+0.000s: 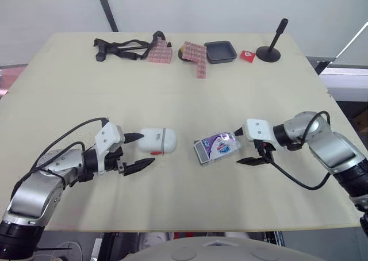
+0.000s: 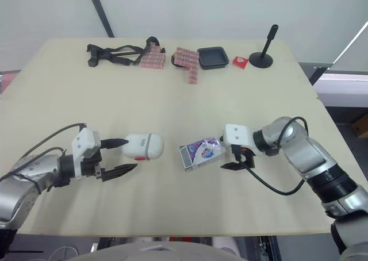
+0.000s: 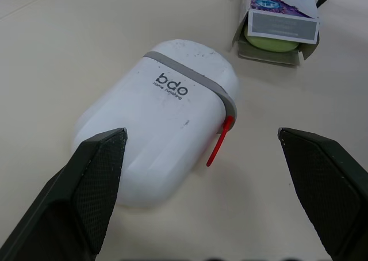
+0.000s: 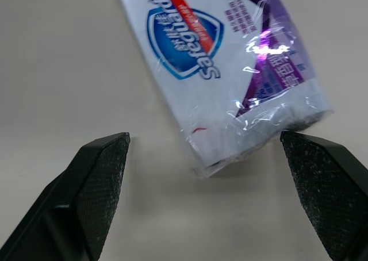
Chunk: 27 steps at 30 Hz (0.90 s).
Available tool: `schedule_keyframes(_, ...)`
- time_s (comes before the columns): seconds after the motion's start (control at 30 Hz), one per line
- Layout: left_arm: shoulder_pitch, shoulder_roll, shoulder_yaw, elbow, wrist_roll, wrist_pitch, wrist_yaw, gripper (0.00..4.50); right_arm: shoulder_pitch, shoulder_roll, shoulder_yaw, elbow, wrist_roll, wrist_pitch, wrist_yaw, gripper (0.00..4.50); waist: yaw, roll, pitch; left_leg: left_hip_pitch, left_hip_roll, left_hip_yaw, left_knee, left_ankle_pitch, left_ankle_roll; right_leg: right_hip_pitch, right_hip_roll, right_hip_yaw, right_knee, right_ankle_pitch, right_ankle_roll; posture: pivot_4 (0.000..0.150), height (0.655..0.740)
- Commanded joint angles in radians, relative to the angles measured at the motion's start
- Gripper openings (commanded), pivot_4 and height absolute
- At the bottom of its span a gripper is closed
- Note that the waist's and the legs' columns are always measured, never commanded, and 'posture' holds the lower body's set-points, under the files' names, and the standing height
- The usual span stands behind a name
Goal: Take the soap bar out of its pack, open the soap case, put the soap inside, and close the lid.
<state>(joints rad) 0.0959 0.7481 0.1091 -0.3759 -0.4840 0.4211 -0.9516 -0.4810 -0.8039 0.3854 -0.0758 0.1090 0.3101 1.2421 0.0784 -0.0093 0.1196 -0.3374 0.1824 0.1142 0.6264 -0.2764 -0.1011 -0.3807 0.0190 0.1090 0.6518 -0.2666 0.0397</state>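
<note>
My left pincer (image 1: 146, 149) is spread wide, and the near end of the white soap case (image 1: 158, 140) sits between its fingers, not pinched. The case lies with its lid shut, left of centre in the lower half of the left eye view, with a red tab (image 3: 219, 146) at its grey band (image 3: 190, 74). Just right of it, at centre, lies the soap pack (image 1: 217, 147). The pack's end nearest the case is open, and the green soap bar (image 3: 271, 42) shows inside. My right pincer (image 1: 236, 147) is also spread, bracketing the pack's crumpled other end. Both things rest on the tabletop (image 1: 184, 88).
</note>
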Motion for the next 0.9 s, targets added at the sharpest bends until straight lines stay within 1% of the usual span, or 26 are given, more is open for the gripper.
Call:
schedule_keyframes(0.03,0.009,0.005,0.035,-0.048,-0.023,0.006,0.011,4.46,-0.041,0.025,-0.015,0.006,0.007,-0.007,0.016,4.50,-0.001,0.000,0.000,0.000,0.000,0.000,0.000,0.000,0.000,0.000,0.000,0.000,0.000,0.000,0.000,0.150,0.7400)
schedule_keyframes(0.17,0.010,0.004,0.034,-0.060,-0.026,0.015,0.021,4.46,-0.050,0.051,-0.007,0.023,-0.008,-0.021,0.018,4.50,0.003,0.000,0.000,-0.001,0.000,0.000,0.000,0.000,0.000,0.000,0.000,0.000,0.000,0.000,0.000,0.150,0.7400)
schedule_keyframes(0.33,0.002,0.005,0.030,-0.062,-0.028,0.021,0.027,4.46,-0.032,0.007,0.008,0.029,-0.025,-0.092,0.102,4.50,0.004,0.000,0.000,-0.001,0.000,0.000,0.000,0.000,0.000,0.000,0.000,-0.001,0.000,0.000,0.000,0.150,0.7400)
schedule_keyframes(0.53,0.004,0.009,0.031,-0.056,-0.024,0.014,0.022,4.46,-0.017,-0.016,-0.012,0.009,-0.017,-0.082,0.122,4.50,0.000,0.000,0.000,0.000,0.000,0.000,0.000,0.000,0.000,0.000,0.000,0.000,0.000,0.000,0.000,0.150,0.7400)
schedule_keyframes(0.9,-0.004,0.016,0.036,-0.041,-0.019,0.007,0.014,4.46,0.091,-0.104,-0.041,-0.150,0.045,-0.027,0.184,4.50,0.003,0.000,0.000,0.000,0.000,0.000,0.000,0.000,0.000,0.000,0.000,0.000,-0.001,0.000,0.000,0.150,0.7400)
